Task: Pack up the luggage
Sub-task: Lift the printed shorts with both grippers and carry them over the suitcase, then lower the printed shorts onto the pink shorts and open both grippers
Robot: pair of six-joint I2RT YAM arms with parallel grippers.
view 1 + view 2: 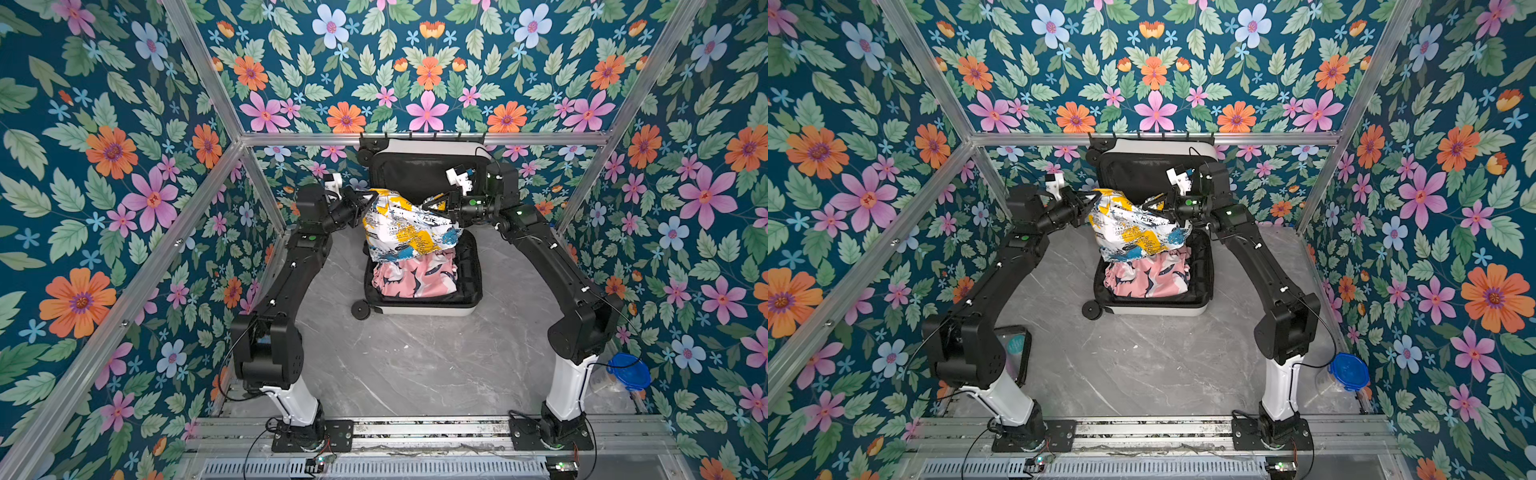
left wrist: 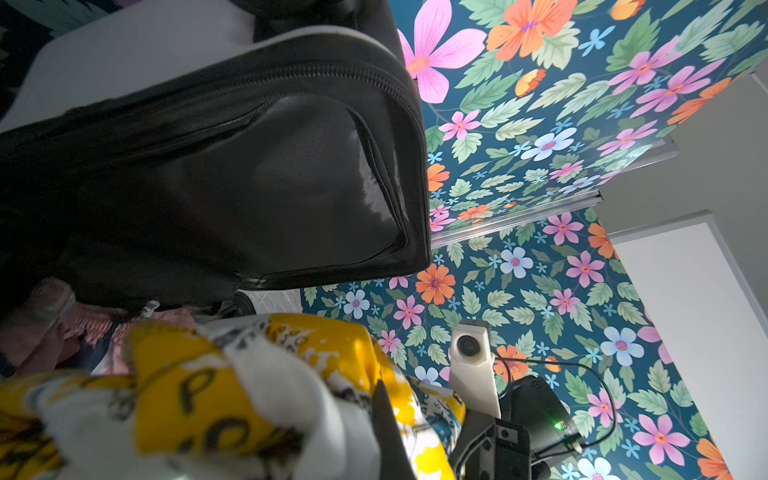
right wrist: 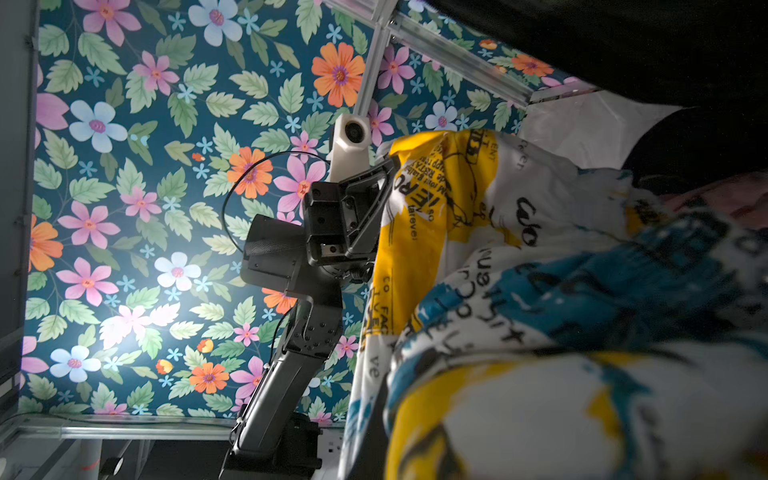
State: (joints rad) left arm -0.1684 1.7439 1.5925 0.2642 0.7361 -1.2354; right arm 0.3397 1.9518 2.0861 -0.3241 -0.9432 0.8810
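Hands: left hand (image 1: 369, 199) clamped on printed cloth (image 1: 409, 230) | right hand (image 1: 433, 203) clamped on it | over luggage (image 1: 424, 311)

The white, yellow and blue printed fabric garment (image 1: 409, 226) is burying the tips of the left gripper (image 1: 366, 203) and right gripper (image 1: 438, 205) and covering part of the pink patterned garment (image 1: 415, 278) beneath.

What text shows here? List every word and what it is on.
"ENT": printed cloth, yellow patch, right wrist view.
"FAC": same cloth, along its edge.
"P": same cloth, large on yellow, left wrist view.
Other print on the cloth: too blurred.
Suitcase: no text shows.
Pouch, round teal label: too small to read.
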